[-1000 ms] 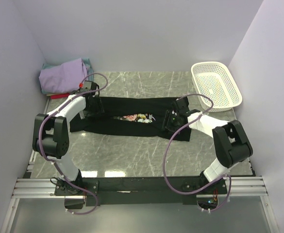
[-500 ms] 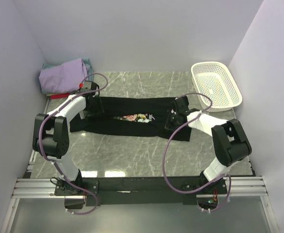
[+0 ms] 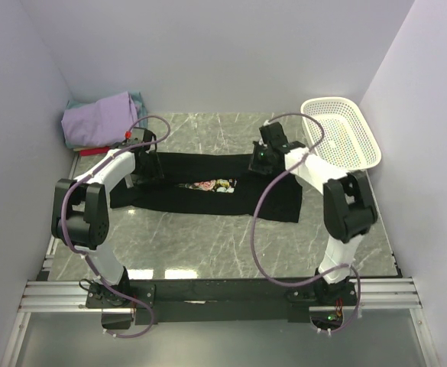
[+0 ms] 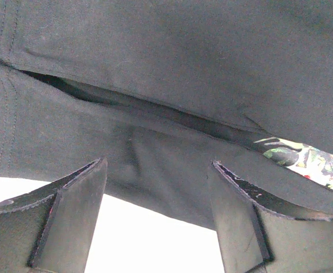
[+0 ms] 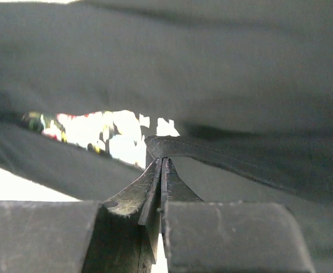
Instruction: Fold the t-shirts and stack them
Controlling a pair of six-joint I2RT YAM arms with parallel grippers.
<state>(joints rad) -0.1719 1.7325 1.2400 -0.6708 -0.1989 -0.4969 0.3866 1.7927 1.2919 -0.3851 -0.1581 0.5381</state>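
Observation:
A black t-shirt [image 3: 208, 200] with a rose print [image 3: 214, 185] lies spread across the table's middle. My left gripper [image 3: 148, 167] hovers open over its left end. In the left wrist view its gripper [image 4: 157, 168] frames a cloth fold [image 4: 172, 68], with nothing pinched. My right gripper [image 3: 260, 159] is at the shirt's far right part. In the right wrist view this gripper [image 5: 161, 160] is shut on a black hem [image 5: 212, 74], with the print [image 5: 98, 131] beyond it. Folded lavender [image 3: 101, 118], teal [image 3: 137, 98] and red [image 3: 93, 151] shirts are stacked at the back left.
A white mesh basket [image 3: 330, 100] stands at the back right beside the right wall. Walls close in the left, back and right sides. Bare marble table [image 3: 208, 245] lies between the shirt and the arm bases.
My right gripper has shut on the shirt's edge and swung from the near right part of the shirt toward its far edge. The left arm has not moved.

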